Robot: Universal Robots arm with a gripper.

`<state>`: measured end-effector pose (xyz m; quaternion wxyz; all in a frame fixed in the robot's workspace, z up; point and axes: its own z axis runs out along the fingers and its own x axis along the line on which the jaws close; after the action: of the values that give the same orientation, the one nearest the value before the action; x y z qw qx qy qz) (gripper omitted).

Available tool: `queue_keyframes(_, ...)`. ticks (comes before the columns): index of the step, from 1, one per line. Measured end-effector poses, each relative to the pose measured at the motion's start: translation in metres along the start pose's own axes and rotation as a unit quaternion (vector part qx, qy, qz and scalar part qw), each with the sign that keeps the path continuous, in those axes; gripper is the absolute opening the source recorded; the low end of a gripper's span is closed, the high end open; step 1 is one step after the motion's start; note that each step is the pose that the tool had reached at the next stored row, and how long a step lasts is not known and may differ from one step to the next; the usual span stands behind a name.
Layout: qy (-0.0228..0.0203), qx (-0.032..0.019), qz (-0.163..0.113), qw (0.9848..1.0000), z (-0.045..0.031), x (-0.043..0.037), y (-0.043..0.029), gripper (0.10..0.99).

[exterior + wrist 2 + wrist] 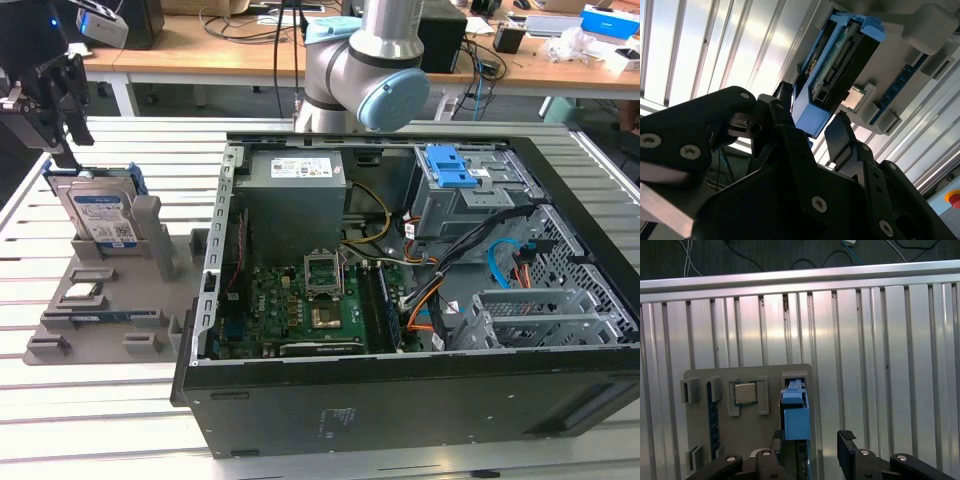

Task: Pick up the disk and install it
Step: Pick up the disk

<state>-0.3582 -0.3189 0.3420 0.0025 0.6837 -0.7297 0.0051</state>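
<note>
disk (100, 215) upright in gray holder (110, 330) slot; pincer (811, 437) apart over it

Silver arm (385, 35), pale-blue joint caps (393, 100) — black gripper (58, 140), silver screws (819, 202)

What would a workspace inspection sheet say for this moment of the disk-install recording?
Surface: slatted aluminium table, carrying a fixture and a computer case.
Job's things: flat silver hard drive with blue plastic frame stands on edge in the grey plastic fixture tray; open black computer case sits to the exterior view's right of it.
Clutter: small square silver chip lies in a tray slot.
Grippers: black two-finger gripper is open, with a finger on either side of the drive's upper end.
Cables: orange, blue and black cables run inside the case.
Surroundings: grey robot arm behind the case; wooden desks beyond.
</note>
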Motion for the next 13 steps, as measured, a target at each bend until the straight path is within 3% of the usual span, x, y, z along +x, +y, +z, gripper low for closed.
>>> queue_keyframes(11,0.0001,-0.0001,0.0,1.0,0.0052,0.0,0.0,0.541)
queue_keyframes(13,0.0024,0.0002,0.0,1.0,0.0057,-0.0001,0.0008,0.541)
